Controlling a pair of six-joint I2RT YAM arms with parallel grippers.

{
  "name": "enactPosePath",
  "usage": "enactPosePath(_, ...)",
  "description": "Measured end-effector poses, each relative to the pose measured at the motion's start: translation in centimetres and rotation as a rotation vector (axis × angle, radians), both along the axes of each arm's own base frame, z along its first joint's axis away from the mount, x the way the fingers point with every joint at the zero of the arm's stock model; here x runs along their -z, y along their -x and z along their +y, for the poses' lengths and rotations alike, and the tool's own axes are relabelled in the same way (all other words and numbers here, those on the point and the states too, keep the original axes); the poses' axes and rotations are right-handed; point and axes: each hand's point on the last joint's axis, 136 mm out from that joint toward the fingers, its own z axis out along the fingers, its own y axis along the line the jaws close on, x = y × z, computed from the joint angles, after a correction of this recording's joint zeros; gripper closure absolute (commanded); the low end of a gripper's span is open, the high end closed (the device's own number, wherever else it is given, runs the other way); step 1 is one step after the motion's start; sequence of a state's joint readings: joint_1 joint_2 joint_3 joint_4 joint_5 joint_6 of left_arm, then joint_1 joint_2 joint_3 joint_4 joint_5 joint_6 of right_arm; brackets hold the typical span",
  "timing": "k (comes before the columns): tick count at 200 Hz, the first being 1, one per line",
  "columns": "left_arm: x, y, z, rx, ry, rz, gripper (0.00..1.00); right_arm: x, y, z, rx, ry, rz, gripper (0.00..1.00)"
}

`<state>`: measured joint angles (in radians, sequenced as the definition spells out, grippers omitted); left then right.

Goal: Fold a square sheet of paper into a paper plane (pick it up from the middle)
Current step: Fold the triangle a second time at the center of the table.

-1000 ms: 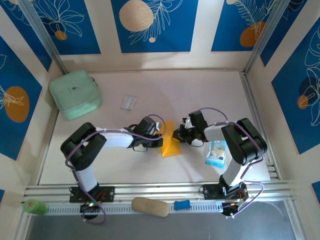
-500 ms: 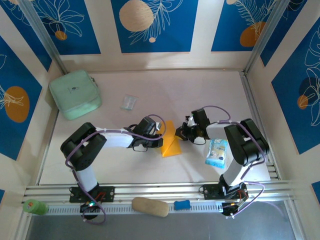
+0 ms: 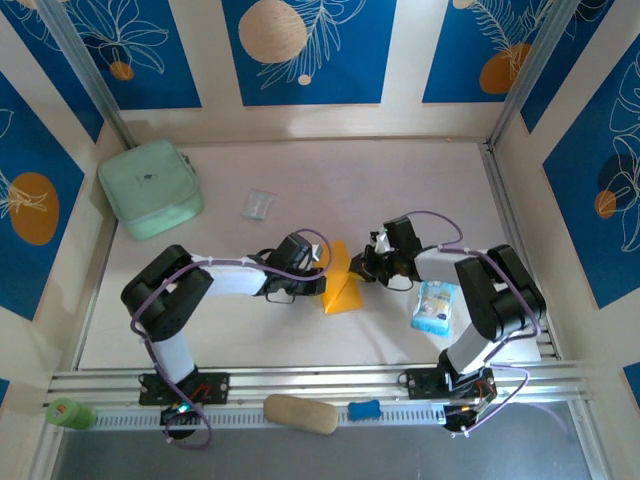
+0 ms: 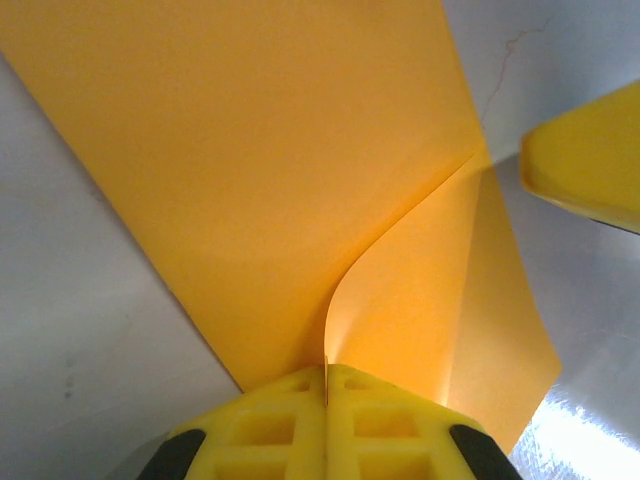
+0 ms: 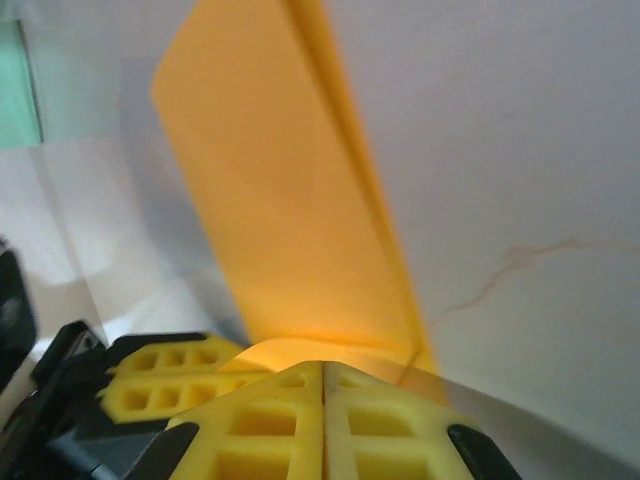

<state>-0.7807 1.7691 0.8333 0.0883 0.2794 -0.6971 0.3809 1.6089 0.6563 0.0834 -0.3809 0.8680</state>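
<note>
The square sheet of paper (image 3: pixel 345 290) is orange-yellow and lies mid-table, creased into a narrower shape. My left gripper (image 3: pixel 321 278) reaches it from the left. In the left wrist view my left gripper (image 4: pixel 326 376) is shut on a raised flap of the paper (image 4: pixel 280 180), whose thin edge runs into the seam between the jaws. My right gripper (image 3: pixel 363 268) meets the paper from the right. In the right wrist view it (image 5: pixel 322 370) is shut, tips over the near edge of the paper (image 5: pixel 290 210), with no paper visible in its seam.
A mint-green pouch (image 3: pixel 150 188) sits at the back left and a clear wrapper (image 3: pixel 257 205) behind the paper. A blue-and-white packet (image 3: pixel 434 306) lies under the right arm. A tan oval lump (image 3: pixel 300 413) and a small blue piece (image 3: pixel 365 409) rest on the front rail.
The right arm's elbow has swung to the right and its gripper has shifted slightly along the paper's right side. The left gripper has stayed put on the paper.
</note>
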Motion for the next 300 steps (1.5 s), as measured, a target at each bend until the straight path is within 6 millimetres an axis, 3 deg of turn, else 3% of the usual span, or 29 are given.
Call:
enactPosePath(55,0.0,0.0,0.0,0.000,0.000,0.000,1.00,-0.4,1.6,2.2,-0.077,-0.004,-0.008,0.93)
enactPosePath(114,0.0,0.0,0.0,0.000,0.000,0.000,1.00,2.5,2.3,2.0,-0.079,0.036,0.068,0.94)
enactPosePath(207,0.0,0.0,0.0,0.000,0.000,0.001,1.00,1.2,2.0,2.0,-0.073,0.029,0.041,0.94)
enactPosePath(300,0.0,0.0,0.0,0.000,0.000,0.001,1.00,1.4,1.9,1.7,-0.063,0.041,0.044,0.94)
